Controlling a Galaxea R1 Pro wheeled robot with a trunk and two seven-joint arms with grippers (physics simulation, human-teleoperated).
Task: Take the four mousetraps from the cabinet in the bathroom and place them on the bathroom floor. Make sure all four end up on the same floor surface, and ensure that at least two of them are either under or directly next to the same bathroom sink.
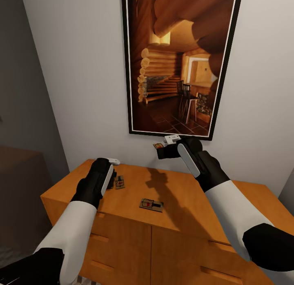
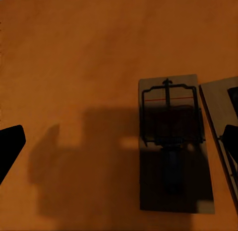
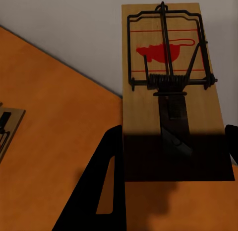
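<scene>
The big orange-brown cabinet fills the lower half of the head view. It stands against a pale wall, and a tall framed picture of a log cabin room hangs in the upper middle of the frame.

The right arm comes up from the lower right corner and reaches toward the middle of the head view. Its right gripper is up in the air above the cabinet top, just under the bottom edge of the picture. It is pinched tight on a held mousetrap. In the right wrist view the two dark fingers press on the long sides of the board, and the red mouse shape and the wire bar face the camera.

The left arm comes up from the lower left corner. Its left gripper is low over the left part of the cabinet top. In the left wrist view its fingers stand wide apart with nothing between them.

A near mousetrap lies flat on the wood just beside the left gripper, at the right side of the left wrist view. A second mousetrap lies right next to it, partly cut off by the frame edge.

One more lone mousetrap lies flat in the middle of the cabinet top, below the right gripper and apart from the others.
</scene>
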